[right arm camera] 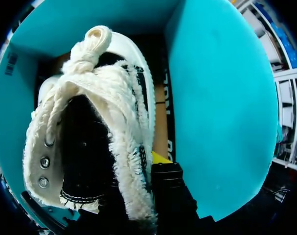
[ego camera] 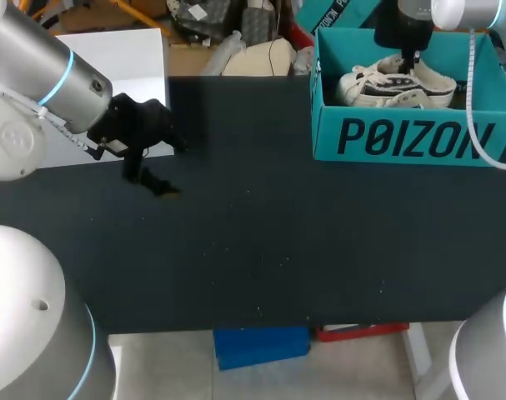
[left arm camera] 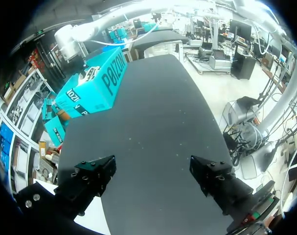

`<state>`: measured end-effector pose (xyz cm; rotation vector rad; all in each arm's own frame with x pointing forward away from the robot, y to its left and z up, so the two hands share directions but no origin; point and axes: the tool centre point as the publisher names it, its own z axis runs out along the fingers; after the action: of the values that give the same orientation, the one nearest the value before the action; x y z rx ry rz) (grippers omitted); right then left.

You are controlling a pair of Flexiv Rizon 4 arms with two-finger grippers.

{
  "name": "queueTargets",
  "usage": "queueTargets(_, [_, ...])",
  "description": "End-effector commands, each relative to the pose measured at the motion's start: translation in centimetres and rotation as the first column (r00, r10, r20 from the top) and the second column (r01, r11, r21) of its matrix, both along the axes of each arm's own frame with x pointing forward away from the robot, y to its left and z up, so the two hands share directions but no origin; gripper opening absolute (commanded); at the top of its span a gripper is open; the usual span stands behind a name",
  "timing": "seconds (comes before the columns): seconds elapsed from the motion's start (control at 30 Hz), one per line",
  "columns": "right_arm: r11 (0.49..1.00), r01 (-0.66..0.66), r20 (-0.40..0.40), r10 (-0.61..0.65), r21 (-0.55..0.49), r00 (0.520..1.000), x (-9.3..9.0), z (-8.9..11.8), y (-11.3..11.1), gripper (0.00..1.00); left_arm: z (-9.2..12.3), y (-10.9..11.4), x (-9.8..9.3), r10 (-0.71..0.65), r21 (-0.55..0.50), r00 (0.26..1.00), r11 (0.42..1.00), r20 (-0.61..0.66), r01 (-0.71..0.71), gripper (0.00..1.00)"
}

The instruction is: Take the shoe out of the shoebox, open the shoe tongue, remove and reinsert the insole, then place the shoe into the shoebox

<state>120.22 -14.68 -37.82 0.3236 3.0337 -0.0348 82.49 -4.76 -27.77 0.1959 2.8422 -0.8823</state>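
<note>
right tool [right arm camera: 160, 164]: down inside the shoebox at the upper right of the head view, at the shoe's collar. one yellow-tipped finger shows outside the frayed collar edge; the other looks tucked inside the opening, so it seems clamped on the collar, though i can't see that second finger.
left tool [left arm camera: 155, 178]: fingers wide apart, nothing between them, hovering over bare table at the left of the head view.
shoe [ego camera: 396, 83]: white sneaker with frayed trim and chunky laces, sitting in the box. in the right wrist view the laces are knotted at the top and the inside looks dark; can't tell about the insole.
shoebox [ego camera: 415, 140]: teal, open top, at the far right corner of the table [ego camera: 253, 250], near wall facing the camera.
step in hand: the shoe's just been set back in and the grip is about to let go.
next move: it hinges on opening that collar grip, and the box walls sit close around the tool, so travel should be straight up.
</note>
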Motion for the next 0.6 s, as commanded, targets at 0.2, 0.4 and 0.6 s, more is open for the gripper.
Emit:
queueTargets(0.2, [1.000,-0.006,-0.011,0.006,0.002,1.000,0.8,-0.1,-0.5,0.00,-0.1,0.0,-0.1,0.001,-0.001,1.000,1.000,0.004,-0.001,1.00])
queueTargets(0.4, [1.000,-0.014,-0.008,0.014,-0.005,1.000,1.4,0.3,-1.0,0.00,-0.1,0.0,-0.1,0.001,-0.001,1.000,1.000,0.004,-0.001,1.00])
queueTargets(0.6, [1.000,-0.020,-0.004,0.020,-0.007,1.000,2.0,0.1,-1.1,0.00,-0.1,0.0,-0.1,0.001,-0.001,1.000,1.000,0.004,-0.001,1.00])
